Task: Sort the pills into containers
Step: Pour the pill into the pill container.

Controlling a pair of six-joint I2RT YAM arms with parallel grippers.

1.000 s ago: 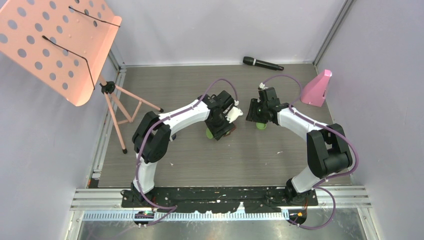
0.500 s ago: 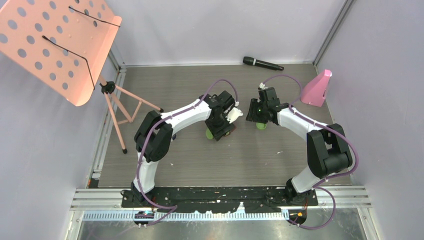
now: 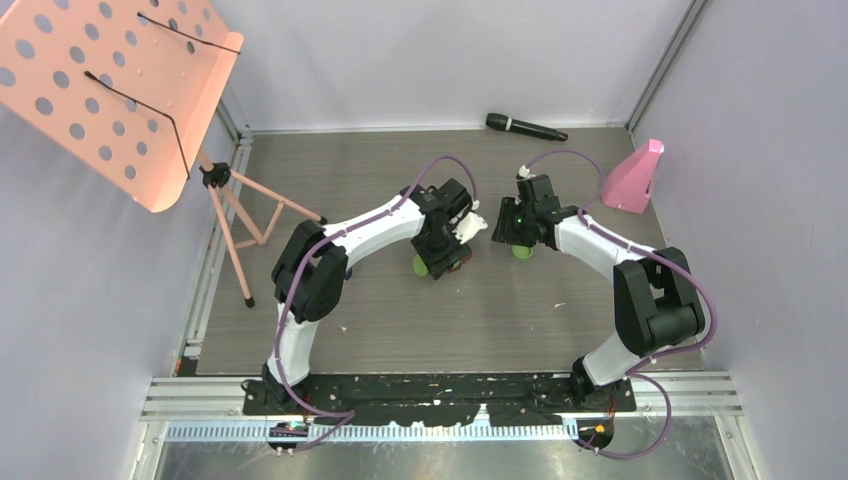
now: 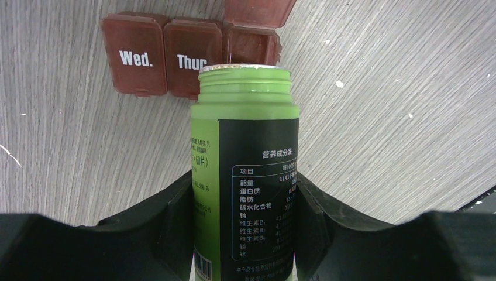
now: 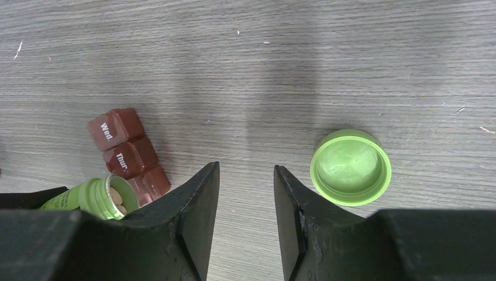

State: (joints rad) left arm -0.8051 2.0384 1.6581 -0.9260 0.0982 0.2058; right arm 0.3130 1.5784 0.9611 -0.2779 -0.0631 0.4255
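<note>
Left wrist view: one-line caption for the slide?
Left gripper holding the uncapped green bottle, mouth toward the brown pill case, end compartment open.

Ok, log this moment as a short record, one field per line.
left hand: shut on the green bottle
green bottle: uncapped, pills inside, mouth close to the pill case
pill case: Wed. and Thur shut, end compartment open
right hand: open, holding nothing
cap: off the bottle, inside up, beside the right hand
</note>
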